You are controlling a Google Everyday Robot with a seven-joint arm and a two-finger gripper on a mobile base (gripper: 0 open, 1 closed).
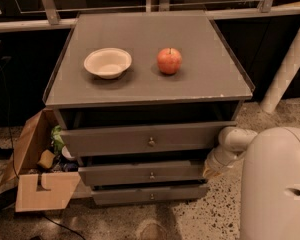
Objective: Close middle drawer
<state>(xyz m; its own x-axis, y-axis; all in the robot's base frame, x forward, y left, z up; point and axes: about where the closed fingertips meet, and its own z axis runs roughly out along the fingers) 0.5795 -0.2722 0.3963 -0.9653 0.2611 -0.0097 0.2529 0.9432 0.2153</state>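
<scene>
The grey cabinet [140,86] has three drawers, all pulled out a little. The middle drawer [115,175] is a dark-grey panel of medium height with a small round knob [151,175] at its centre. It sits below the taller top drawer [105,141] and above the short bottom drawer [120,196]. My white arm [235,140] reaches in from the right. My gripper [208,171] is at the right end of the middle drawer's front, in front of it and under the top drawer's corner.
A white bowl [108,62] and a red apple [169,60] rest on the cabinet top. An open cardboard box [37,184] with clutter stands on the floor at the left. My white base [277,184] fills the lower right. A white pipe [290,59] leans at the right.
</scene>
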